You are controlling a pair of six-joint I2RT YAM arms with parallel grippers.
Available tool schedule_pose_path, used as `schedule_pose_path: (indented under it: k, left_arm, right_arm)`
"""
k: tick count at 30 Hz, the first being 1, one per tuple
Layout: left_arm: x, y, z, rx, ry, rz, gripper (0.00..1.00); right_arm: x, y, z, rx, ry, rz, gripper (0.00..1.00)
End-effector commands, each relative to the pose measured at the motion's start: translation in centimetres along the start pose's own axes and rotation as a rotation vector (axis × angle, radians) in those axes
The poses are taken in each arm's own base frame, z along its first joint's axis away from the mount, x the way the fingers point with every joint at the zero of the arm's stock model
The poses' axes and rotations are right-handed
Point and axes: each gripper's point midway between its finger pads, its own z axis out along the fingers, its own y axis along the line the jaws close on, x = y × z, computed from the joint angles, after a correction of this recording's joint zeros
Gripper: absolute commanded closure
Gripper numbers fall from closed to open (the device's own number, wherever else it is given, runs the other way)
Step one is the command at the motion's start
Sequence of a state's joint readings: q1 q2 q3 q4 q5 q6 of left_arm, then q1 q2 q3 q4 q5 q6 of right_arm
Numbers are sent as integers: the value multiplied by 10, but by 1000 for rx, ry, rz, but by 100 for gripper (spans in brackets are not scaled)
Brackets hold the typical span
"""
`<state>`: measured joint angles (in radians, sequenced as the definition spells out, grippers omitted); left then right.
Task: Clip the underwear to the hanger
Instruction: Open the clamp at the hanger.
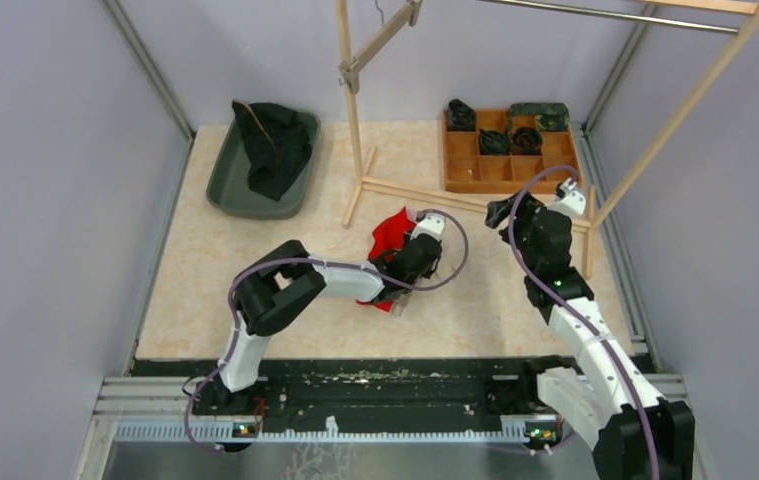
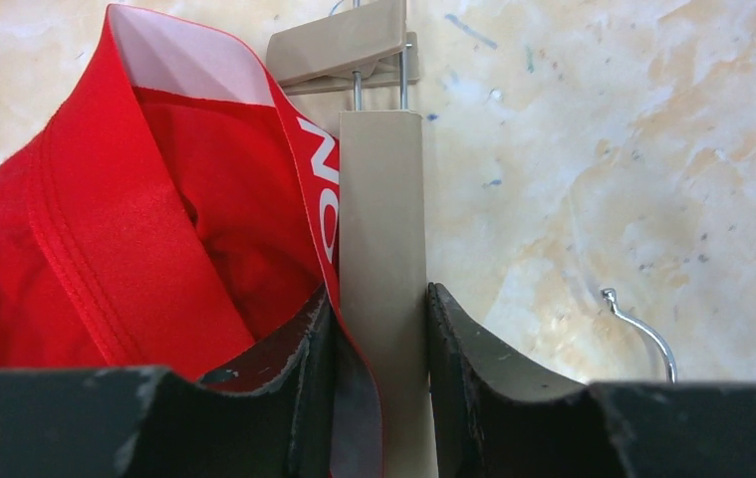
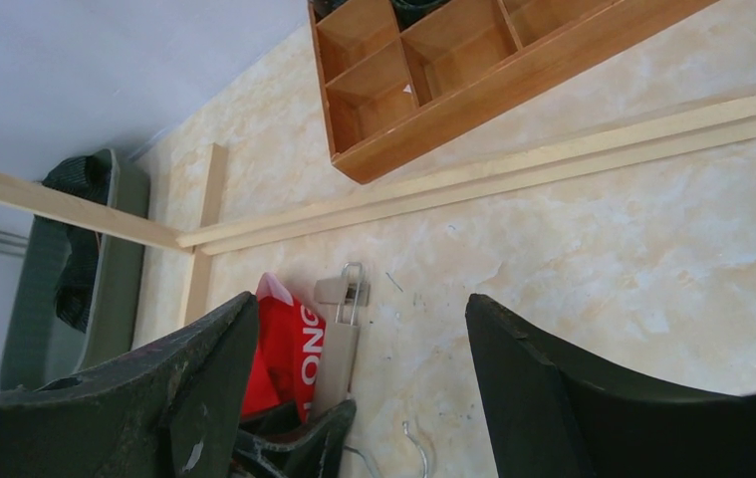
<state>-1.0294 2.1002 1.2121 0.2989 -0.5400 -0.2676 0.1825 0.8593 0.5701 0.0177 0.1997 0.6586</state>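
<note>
**Item 1, left gripper** (image 2: 378, 299): jaws clamped on the flat beige bar of the hanger (image 2: 381, 199), 1 finger on each face; the red waistband (image 2: 320, 189) of the underwear (image 2: 125, 239) is pinched between the bar and 1 finger; the other finger bears on bare bar.

**Item 2, hanger:** at mid-table (image 2: 603, 149), on it or just above it, I cannot tell which; its long axis runs straight away from the left gripper and ends at the clip (image 2: 339, 45); the wire hook (image 2: 642, 329) lies on the side away from the cloth.

**Item 3, underwear:** bunched on 1 side of the bar and touching it; the waistband follows the bar's edge toward the clip; its far corner stands just beside the clip; no cloth is visibly inside the clip, so judged not yet clipped.

**Item 4, right gripper** (image 3: 362, 304): fingers wide apart, holding nothing; it hovers to the right of the hanger, apart from it; in its own view the clip shows between the 2 fingers.

**Item 5, deciding relation:** the clip lies beyond the left fingertips along the bar, out of reach of the arm that holds the bar; the right arm is the free 1 and looks on the clip; judged: the right gripper should close in across the bar's axis to work that clip onto the waistband corner.
</note>
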Motion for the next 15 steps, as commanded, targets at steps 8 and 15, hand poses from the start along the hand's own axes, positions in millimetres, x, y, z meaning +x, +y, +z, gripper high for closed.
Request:
schedule_pose_path:
  k: [8, 15]
  left_arm:
    - [-26, 29, -46, -7, -95, -66, 86]
    - [-53, 23, -65, 54, -161, -92, 89]
  right_arm:
    - [22, 14, 24, -99, 72, 76, 25]
    - [43, 31, 31, -199, 154, 155, 25]
